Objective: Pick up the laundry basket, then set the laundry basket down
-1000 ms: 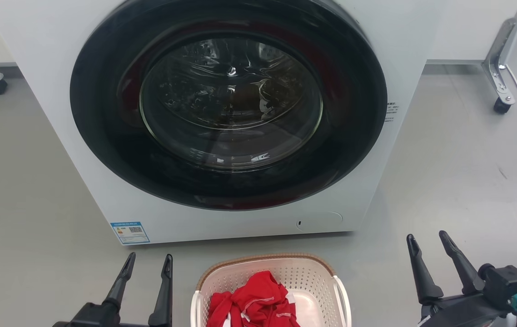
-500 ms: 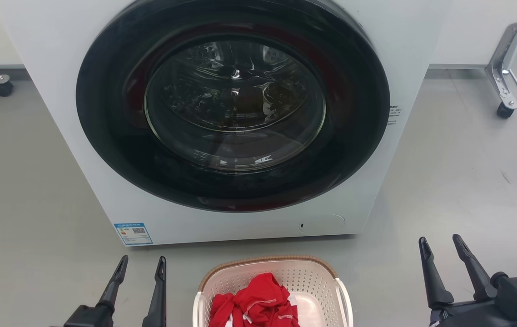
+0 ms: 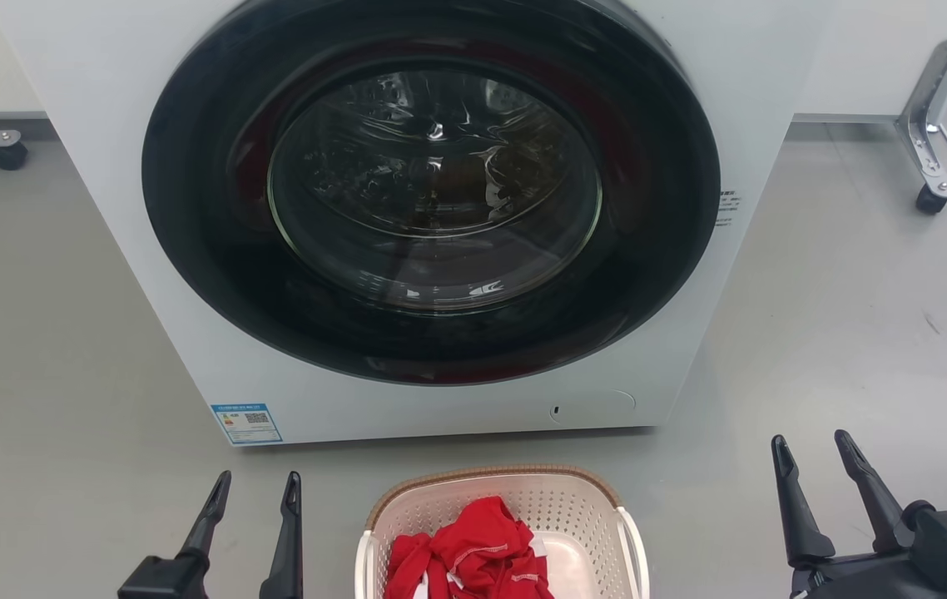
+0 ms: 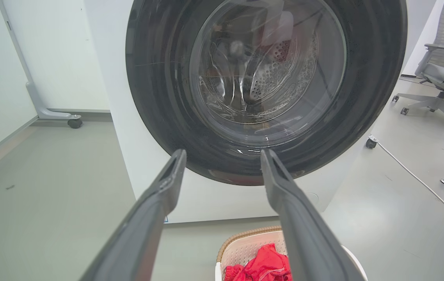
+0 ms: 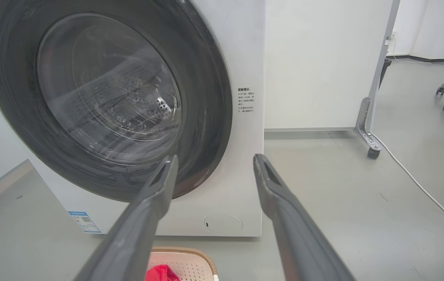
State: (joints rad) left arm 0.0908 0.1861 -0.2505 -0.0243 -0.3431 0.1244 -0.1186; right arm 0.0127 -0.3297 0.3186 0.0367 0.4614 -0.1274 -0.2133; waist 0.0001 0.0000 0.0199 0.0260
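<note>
Right now the small cream-white perforated plastic laundry basket w/ brown woven-look rim (image 3: 573,509) sits upright on the grey floor (image 3: 815,291). It's just in front of the lower front panel of the white front-loading washing machine w/ round dark glass door (image 3: 432,191), approx. centred on it. A crumpled red garment (image 3: 473,549) lies inside. The left gripper (image 3: 260,482) hangs just left of the basket, the right gripper (image 3: 810,439) further off to its right. Both have fingers spread w/ nothing btwn them, and neither touches the basket.

Step, as a judgement: can't be fixed. Basket on the floor + both grippers let go and apart fits either the reach before a lift or the release after the set-down. If a lift is due, it'd call for closing on the white loop handles (image 3: 638,545) at both sides and raising level so the garment doesn't spill. If it's been put down, the basket already lies as the task wants.

Orientation: opening faces up, far rim runs parallel to the washer front, handles face L and R toward the grippers. The near end is cut off at the head view's bottom, so the long axis can't be told for sure; w/ handles on the short ends it'd prob. run L–R.
</note>
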